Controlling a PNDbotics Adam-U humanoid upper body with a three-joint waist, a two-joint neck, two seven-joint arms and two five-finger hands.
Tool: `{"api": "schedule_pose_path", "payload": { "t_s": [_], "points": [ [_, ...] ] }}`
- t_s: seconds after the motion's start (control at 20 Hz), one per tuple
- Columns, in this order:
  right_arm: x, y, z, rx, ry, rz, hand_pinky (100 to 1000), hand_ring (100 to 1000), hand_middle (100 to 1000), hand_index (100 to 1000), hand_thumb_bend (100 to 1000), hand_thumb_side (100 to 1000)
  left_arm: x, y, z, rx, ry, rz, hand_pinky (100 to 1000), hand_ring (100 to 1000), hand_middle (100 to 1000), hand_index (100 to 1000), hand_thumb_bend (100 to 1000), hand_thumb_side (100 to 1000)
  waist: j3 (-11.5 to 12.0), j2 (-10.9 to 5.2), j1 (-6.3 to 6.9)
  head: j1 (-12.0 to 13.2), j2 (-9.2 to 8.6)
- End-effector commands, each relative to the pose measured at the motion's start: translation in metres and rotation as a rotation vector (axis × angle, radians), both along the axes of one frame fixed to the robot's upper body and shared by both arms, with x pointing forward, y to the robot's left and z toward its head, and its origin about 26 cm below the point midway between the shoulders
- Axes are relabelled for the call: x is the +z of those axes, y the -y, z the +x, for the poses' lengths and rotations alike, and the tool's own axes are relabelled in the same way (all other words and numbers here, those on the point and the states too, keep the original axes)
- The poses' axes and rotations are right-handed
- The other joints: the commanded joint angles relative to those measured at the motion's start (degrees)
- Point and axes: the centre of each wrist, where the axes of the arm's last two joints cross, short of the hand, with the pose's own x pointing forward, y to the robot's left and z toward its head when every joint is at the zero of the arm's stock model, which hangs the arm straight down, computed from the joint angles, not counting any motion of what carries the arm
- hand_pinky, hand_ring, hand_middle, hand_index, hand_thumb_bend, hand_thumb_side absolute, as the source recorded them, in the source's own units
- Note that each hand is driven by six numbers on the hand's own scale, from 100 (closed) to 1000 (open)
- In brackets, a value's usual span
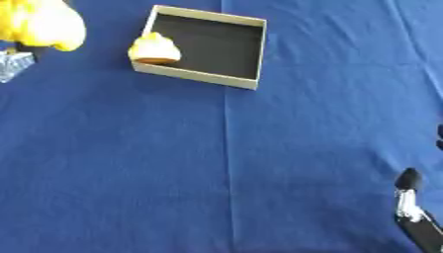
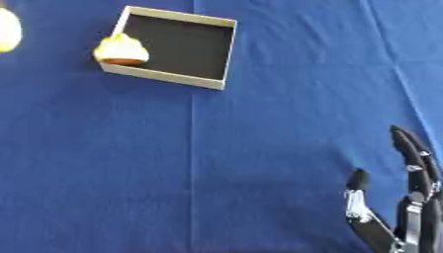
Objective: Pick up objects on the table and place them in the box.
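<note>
An open cardboard box (image 1: 192, 74) with a dark inside stands at the top middle of the blue cloth. A small yellow object with an orange underside (image 1: 154, 50) sits at the box's left wall, blurred; whether it rests inside or on the rim is unclear. A bigger yellow object (image 1: 45, 23) is held up in my left hand at the top left corner. My right hand (image 2: 410, 197) stands open at the lower right with fingers pointing up, holding nothing and far from the box. My left hand shows only in part.
A small grey glinting shape (image 1: 12, 64) shows at the left edge, just under the big yellow object; it is part of my left hand. The blue cloth (image 1: 225, 163) covers the whole table and has a crease down its middle.
</note>
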Motion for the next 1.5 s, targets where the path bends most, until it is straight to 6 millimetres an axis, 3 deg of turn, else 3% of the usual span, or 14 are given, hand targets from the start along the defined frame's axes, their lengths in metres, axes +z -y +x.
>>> {"api": "schedule_pose_path", "payload": {
  "t_s": [0.05, 0.35, 0.65, 1.0, 1.2, 1.5],
  "points": [
    [0.007, 0.012, -0.002, 0.097, 0.125, 0.016, 813, 880, 868, 940, 100, 660, 0.012, 0.01, 0.001, -0.024, 0.016, -0.002, 750, 578, 511, 748, 133, 100, -0.4, -1.54, 0.07, 1.2, 0.4],
    [0.021, 0.045, -0.007, 0.145, 0.14, -0.029, 811, 877, 864, 932, 100, 660, 0.026, 0.037, 0.021, -0.054, 0.007, -0.005, 752, 571, 505, 741, 100, 100, -1.4, -2.26, 0.02, 2.2, 0.6],
    [0.043, 0.074, -0.007, 0.165, 0.177, -0.06, 810, 876, 862, 927, 100, 661, 0.032, 0.07, 0.047, -0.069, -0.053, -0.022, 770, 558, 494, 733, 100, 100, -2.3, -2.0, -0.48, 2.9, -0.24],
    [0.085, 0.098, 0.007, 0.175, 0.254, -0.096, 809, 874, 859, 927, 100, 666, 0.01, 0.095, 0.086, -0.049, -0.152, -0.028, 800, 551, 489, 727, 100, 155, -4.9, -0.93, -0.93, 5.1, -1.2],
    [0.112, 0.108, 0.015, 0.166, 0.296, -0.118, 808, 873, 858, 926, 100, 668, -0.006, 0.1, 0.107, -0.026, -0.209, 0.001, 811, 552, 491, 727, 100, 180, -5.6, -0.6, -0.91, 5.7, -1.16],
    [0.143, 0.114, 0.024, 0.136, 0.334, -0.106, 807, 873, 859, 928, 100, 669, -0.029, 0.097, 0.137, 0.056, -0.279, 0.058, 809, 578, 516, 739, 100, 137, -6.5, -0.47, -0.73, 6.2, -1.15]
  ]
}}
